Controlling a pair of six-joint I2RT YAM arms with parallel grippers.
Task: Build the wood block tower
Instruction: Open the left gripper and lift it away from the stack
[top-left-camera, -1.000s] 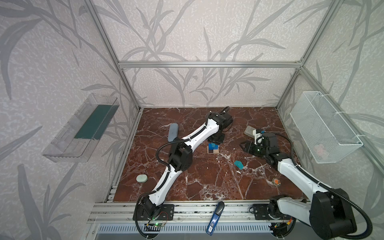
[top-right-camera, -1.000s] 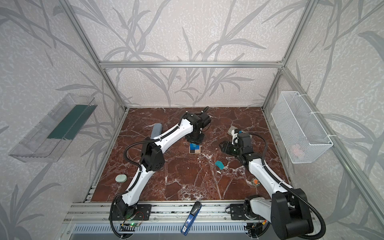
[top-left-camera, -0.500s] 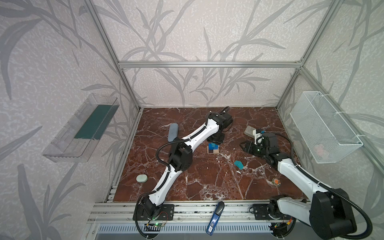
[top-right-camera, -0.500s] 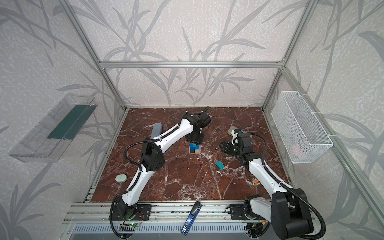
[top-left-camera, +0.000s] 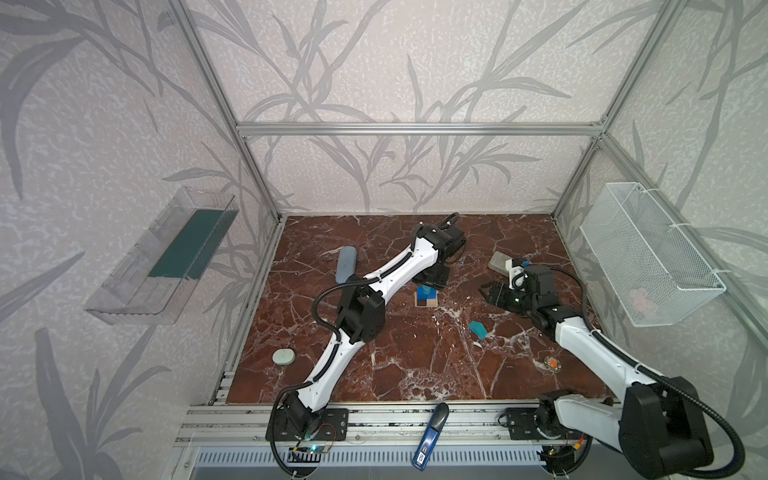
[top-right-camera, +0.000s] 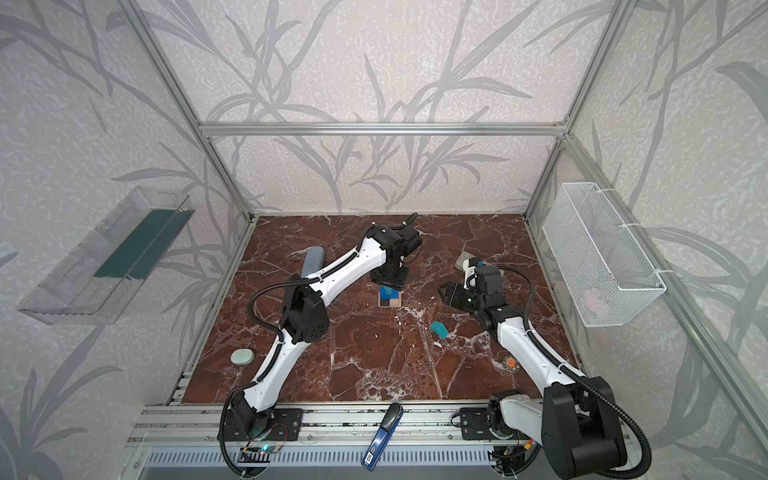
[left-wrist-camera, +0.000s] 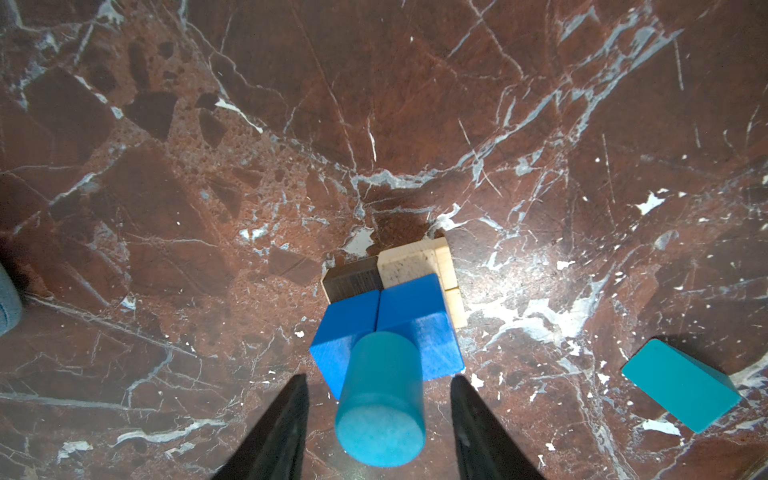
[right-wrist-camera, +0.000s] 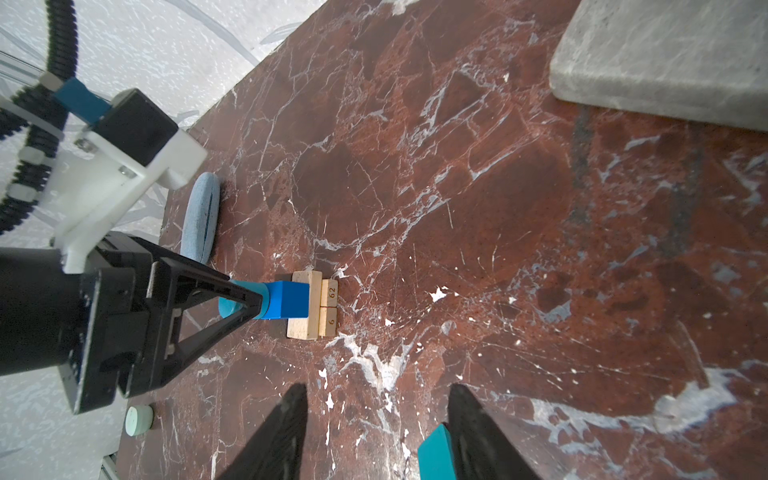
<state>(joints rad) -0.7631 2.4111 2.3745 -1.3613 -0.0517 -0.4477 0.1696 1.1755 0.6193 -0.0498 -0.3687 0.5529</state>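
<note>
Red-brown marble makes up your desk (top-left-camera: 415, 374), and grey leaf walls stand all around it. Your left pincer (left-wrist-camera: 378, 380) hangs over the tower (top-left-camera: 424, 297) near the middle of the desk. Its two fingers (left-wrist-camera: 286, 432) are apart, one on each side of the blue cylinder (left-wrist-camera: 380, 399). You can see a gap on both sides, so they do not touch it. The cylinder stands upright on two blue cubes (left-wrist-camera: 411, 307). The cubes sit on pale bars (left-wrist-camera: 411, 259) and one dark brown bar (left-wrist-camera: 353, 278), which lie flat on the desk.

Your right pincer (right-wrist-camera: 378, 388) is off to the right of the tower, low over the desk. Its fingers are apart too and hold nothing. The teal block (top-left-camera: 478, 329) lies flat on the desk near this pincer, well apart from the tower.

A white wire basket (top-left-camera: 615, 232) hangs on the right wall. Something pale pink (top-left-camera: 640, 297) lies in it, too blurry to name. A clear tray (top-left-camera: 124, 299) hangs on the left wall with a flat dark green thing (top-left-camera: 187, 245) in it.

A grey brick (top-left-camera: 498, 261) lies just beside your right wrist, toward the back wall. A long grey-blue case (top-left-camera: 347, 268) lies behind your left arm. A round pale green disc (top-left-camera: 284, 356) sits near the front left corner. A small orange thing (top-left-camera: 552, 363) sits by your right arm. A blue tool (top-left-camera: 432, 432) rests on the metal rail in front. Your left pincer covers the top of the tower.
</note>
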